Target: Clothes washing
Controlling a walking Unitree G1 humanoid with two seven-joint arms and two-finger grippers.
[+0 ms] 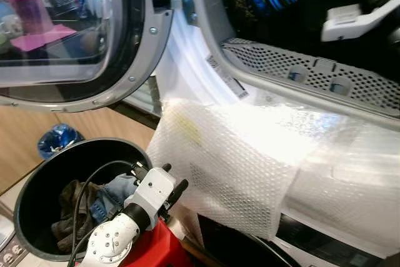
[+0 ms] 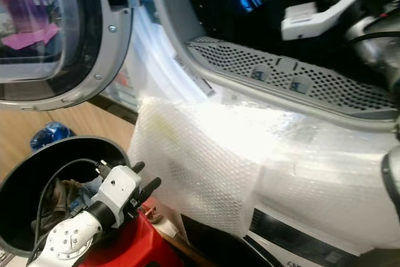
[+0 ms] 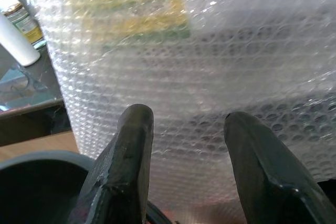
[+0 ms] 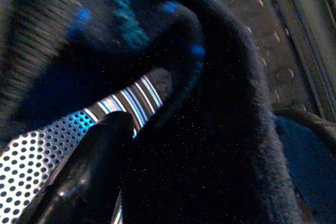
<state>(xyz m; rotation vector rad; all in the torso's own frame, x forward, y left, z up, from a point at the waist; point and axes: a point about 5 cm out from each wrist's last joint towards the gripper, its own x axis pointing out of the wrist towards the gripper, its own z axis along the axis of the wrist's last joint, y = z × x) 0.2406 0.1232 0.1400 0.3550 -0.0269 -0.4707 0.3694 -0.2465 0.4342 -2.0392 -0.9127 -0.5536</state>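
Step in hand: the robot is loading laundry; its right arm (image 2: 350, 1) is reaching into the drum of the front-loading washing machine (image 1: 312, 76), at 1 o'clock in the head views.
Right gripper (image 4: 89, 171): it is pressing among dark, fuzzy fabric (image 4: 210, 129) inside the perforated drum; whether it is released or clenched cannot be told.
Left gripper (image 3: 186, 156): it is hovering released and empty, fingers spread, just beside the bubble wrap (image 1: 237, 154) draped over the machine's front, at 7 o'clock.
Clothes (image 1: 94, 201): a crumpled brown and blue denim heap is lying in the round black basket (image 1: 31, 186) at 8 o'clock.
Door (image 1: 75, 29): it is standing swung open at 10 o'clock.
Next move: probably freeing the right arm from the drum, then fetching the basket's remaining pieces.
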